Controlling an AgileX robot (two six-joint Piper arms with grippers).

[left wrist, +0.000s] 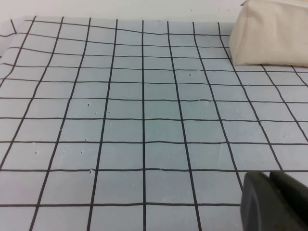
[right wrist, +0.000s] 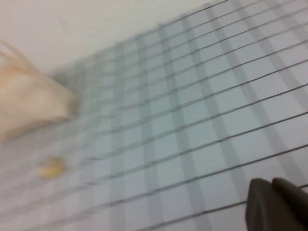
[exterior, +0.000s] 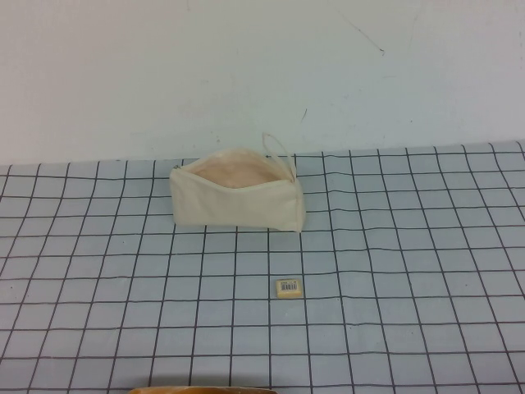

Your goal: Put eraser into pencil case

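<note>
The cream-white pencil case (exterior: 236,201) lies on the grid mat near the back, its zipper top open and the pinkish lining showing, with a thin loop cord at its right end. The small cream-yellow eraser (exterior: 288,288) lies flat on the mat in front of the case, apart from it. Neither arm shows in the high view. My left gripper (left wrist: 269,177) is shut and empty over bare mat, with the case (left wrist: 272,33) far ahead. My right gripper (right wrist: 272,183) is shut and empty; its blurred view shows the case (right wrist: 26,101) and the eraser (right wrist: 52,167) at the left.
A blue-grey mat (exterior: 410,246) with a black grid covers the table up to a white wall (exterior: 246,74). A brown curved edge (exterior: 201,389) shows at the bottom of the high view.
</note>
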